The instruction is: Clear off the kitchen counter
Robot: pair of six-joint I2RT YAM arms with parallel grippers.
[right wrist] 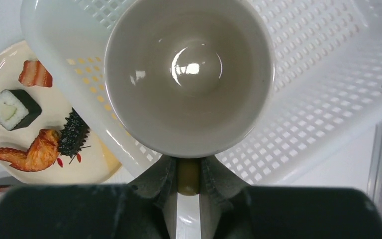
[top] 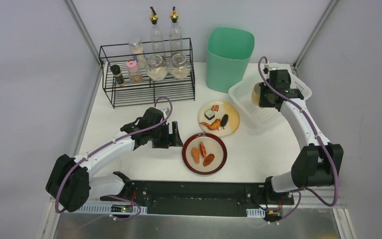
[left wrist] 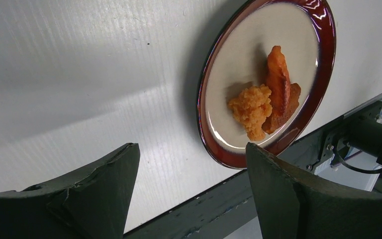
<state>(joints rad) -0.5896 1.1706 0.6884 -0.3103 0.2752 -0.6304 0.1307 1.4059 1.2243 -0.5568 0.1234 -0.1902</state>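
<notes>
On the white kitchen counter (top: pixel 129 164) lie a red-rimmed plate (top: pixel 204 153) with orange food pieces and a cream plate (top: pixel 219 118) with sushi, a wing and other bits. My left gripper (top: pixel 171 135) is open and empty, low over the counter just left of the red-rimmed plate (left wrist: pixel 266 74). My right gripper (top: pixel 261 94) is shut on the handle of a cream mug (right wrist: pixel 189 74) and holds it upright over the white mesh basket (right wrist: pixel 328 89). The mug is empty inside.
A black wire rack (top: pixel 146 74) with jars and oil bottles stands at the back left. A green bin (top: pixel 230 57) stands at the back, left of the white basket (top: pixel 273 115). The cream plate (right wrist: pixel 10 149) touches the basket's left side.
</notes>
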